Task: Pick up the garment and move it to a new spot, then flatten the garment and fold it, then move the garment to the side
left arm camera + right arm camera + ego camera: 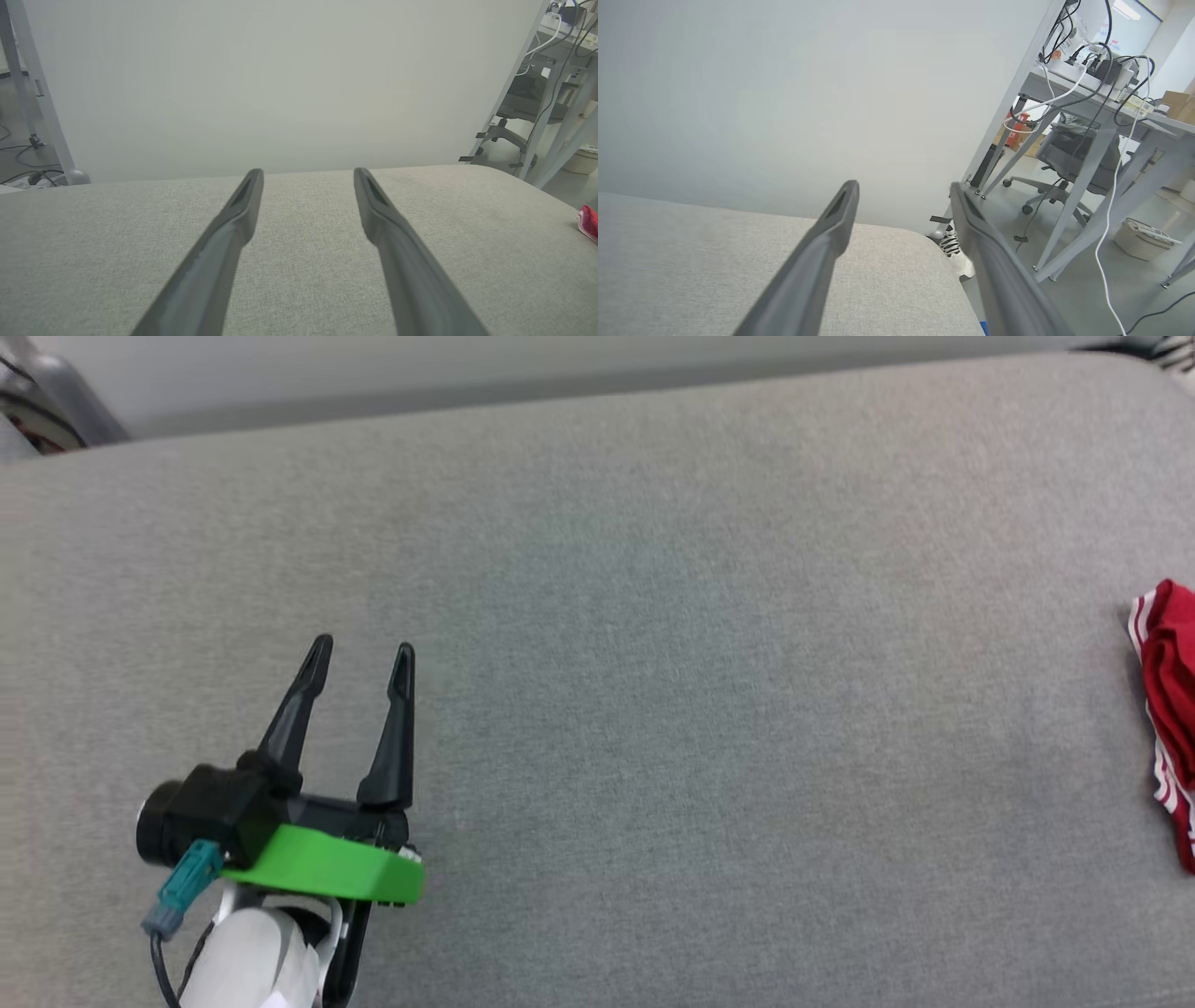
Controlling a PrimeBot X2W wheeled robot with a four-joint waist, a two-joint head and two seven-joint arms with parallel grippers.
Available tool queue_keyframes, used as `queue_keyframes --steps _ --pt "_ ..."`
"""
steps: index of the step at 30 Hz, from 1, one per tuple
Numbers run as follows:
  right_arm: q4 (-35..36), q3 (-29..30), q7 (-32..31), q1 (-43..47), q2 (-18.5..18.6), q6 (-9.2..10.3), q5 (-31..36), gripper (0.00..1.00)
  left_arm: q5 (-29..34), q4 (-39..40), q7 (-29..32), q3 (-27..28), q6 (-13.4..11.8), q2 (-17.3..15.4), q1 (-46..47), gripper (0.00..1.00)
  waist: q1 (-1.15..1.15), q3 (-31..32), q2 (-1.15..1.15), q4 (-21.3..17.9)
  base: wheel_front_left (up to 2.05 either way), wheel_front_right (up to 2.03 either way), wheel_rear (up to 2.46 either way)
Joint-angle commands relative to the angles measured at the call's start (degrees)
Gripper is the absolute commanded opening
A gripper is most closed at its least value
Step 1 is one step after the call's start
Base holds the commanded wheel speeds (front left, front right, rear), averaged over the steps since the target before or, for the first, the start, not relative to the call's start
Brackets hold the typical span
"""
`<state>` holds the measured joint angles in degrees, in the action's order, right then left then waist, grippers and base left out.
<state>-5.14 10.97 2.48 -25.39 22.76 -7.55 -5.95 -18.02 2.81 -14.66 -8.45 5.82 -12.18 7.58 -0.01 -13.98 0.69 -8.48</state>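
Garment (1169, 709) bunched at far right of cushion (653, 709) — left gripper (363, 646) and right gripper (903, 185) jaws both wide, empty.

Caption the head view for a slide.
Open left gripper above grey cushion; red garment lies at the view's right edge.

The head camera looks steeply down from above onto the grey fabric counter (653, 616), whose far edge runs near the picture's top; the left tool (362, 646) sits lower left, the garment (1172, 691) at the right edge. The left wrist camera sits low and close over the counter, facing nearly level along its own tool toward the pale wall (280, 84), and shares that garment at its right edge. The right wrist camera looks, tilted, along the right tool (902, 184) past the counter's corner toward the wall, a desk (1087, 88) and an office chair (1064, 154); a desk and chair also stand at the left wrist view's right.
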Motion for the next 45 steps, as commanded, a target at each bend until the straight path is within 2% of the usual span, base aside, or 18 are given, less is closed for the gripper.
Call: queue_keyframes --steps 1,10,19,27,45 --pt "2.0 -0.3 0.3 2.6 -1.9 0.06 -0.7 1.00 -0.6 0.1 -0.3 0.6 0.2 0.4 -1.4 1.00 0.01 5.8 -0.69 3.7 0.00 0.00 0.00" --pt "8.0 -4.3 3.8 14.7 -12.2 0.06 -4.2 1.00 0.4 -2.0 -0.3 4.2 0.8 2.9 -5.2 1.00 0.01 8.5 -0.69 6.4 0.00 0.00 0.00" --pt "2.8 -7.9 10.5 20.4 -18.2 0.06 -4.4 1.00 1.6 -4.3 -0.3 5.3 1.5 4.3 -6.4 1.00 0.01 9.4 -0.69 7.0 0.00 0.00 0.00" --pt "0.7 -9.8 12.2 21.1 -19.7 0.06 -4.1 1.00 3.3 -5.5 -0.3 6.6 1.6 5.5 -6.4 1.00 0.01 9.3 -0.69 6.8 0.00 0.00 0.00" --pt "0.7 -10.5 12.5 20.8 -19.9 0.06 -5.0 1.00 4.1 -5.9 -0.3 7.4 1.7 5.9 -6.4 1.00 0.01 9.1 -0.69 6.7 0.00 0.00 0.00"
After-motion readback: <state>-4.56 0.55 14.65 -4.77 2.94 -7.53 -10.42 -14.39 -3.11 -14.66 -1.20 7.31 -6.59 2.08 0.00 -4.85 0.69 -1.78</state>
